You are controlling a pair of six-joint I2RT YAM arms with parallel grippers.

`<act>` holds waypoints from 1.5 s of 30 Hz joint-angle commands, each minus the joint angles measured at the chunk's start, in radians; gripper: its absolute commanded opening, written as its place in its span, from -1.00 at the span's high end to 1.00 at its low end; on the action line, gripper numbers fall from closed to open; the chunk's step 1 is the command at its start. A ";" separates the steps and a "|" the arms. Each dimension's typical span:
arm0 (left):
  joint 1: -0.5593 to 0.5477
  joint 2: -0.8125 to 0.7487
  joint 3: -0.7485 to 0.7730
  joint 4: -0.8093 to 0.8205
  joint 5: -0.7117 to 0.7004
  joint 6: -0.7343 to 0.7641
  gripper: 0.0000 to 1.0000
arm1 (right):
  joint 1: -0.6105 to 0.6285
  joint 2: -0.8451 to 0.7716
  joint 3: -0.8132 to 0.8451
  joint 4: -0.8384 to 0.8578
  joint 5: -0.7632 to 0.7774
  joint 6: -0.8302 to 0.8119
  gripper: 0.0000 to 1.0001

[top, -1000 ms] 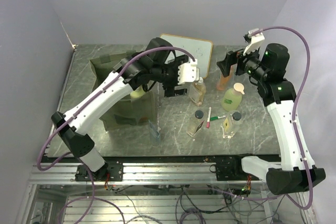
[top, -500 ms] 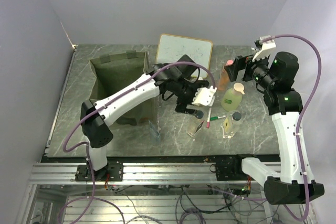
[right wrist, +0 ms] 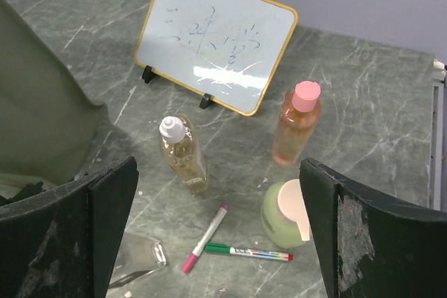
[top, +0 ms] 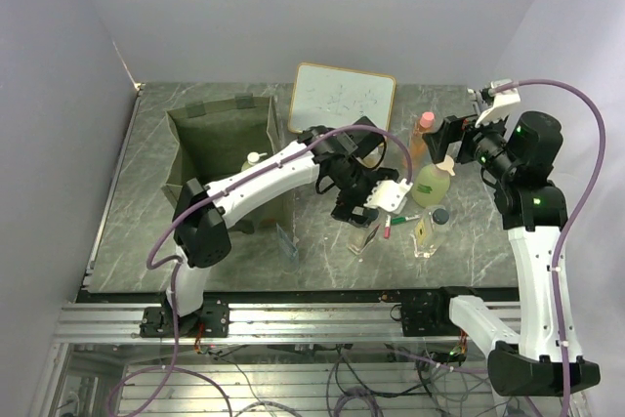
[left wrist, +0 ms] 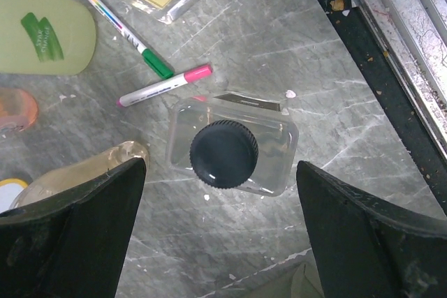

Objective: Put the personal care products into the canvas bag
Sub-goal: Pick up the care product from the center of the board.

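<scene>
The olive canvas bag (top: pixel 200 139) stands open at the left, with the yellow-green white-capped bottle (top: pixel 252 160) inside by its right wall. My left gripper (top: pixel 363 212) is open and empty, hovering straight over a clear dark-capped bottle (left wrist: pixel 272 151) with the jaws either side of it (left wrist: pixel 220 167). The second clear dark-capped bottle (top: pixel 428 227), the green pump bottle (top: pixel 432 183) and the orange pink-capped bottle (top: pixel 422 136) stand to the right. The clear amber bottle (right wrist: pixel 183 153) stands behind. My right gripper (top: pixel 451 134) is open and empty, high above them (right wrist: pixel 218 172).
A wood-framed whiteboard (top: pixel 344 97) leans at the back. A pink marker (right wrist: pixel 206 239) and a green marker (right wrist: pixel 248 251) lie between the bottles. The black table rail (left wrist: pixel 391 75) runs close to the near side of the clear bottle.
My left arm has swung from beside the bag to the right and nearer, over the clear dark-capped bottle. My right arm has drawn back a little to the right.
</scene>
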 commanded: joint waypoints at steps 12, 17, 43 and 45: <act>-0.025 0.142 0.105 -0.112 0.070 0.129 -0.97 | -0.026 -0.038 -0.039 -0.006 -0.004 -0.005 -1.00; -0.024 0.166 0.114 -0.125 0.077 0.145 -0.92 | -0.033 -0.051 -0.056 -0.003 -0.008 -0.004 -1.00; -0.030 0.189 0.122 -0.094 0.131 0.066 -0.09 | -0.049 -0.071 -0.079 -0.016 -0.021 -0.004 -1.00; -0.030 0.180 0.125 -0.094 0.128 0.053 0.22 | -0.050 -0.071 -0.078 -0.016 -0.021 -0.005 -1.00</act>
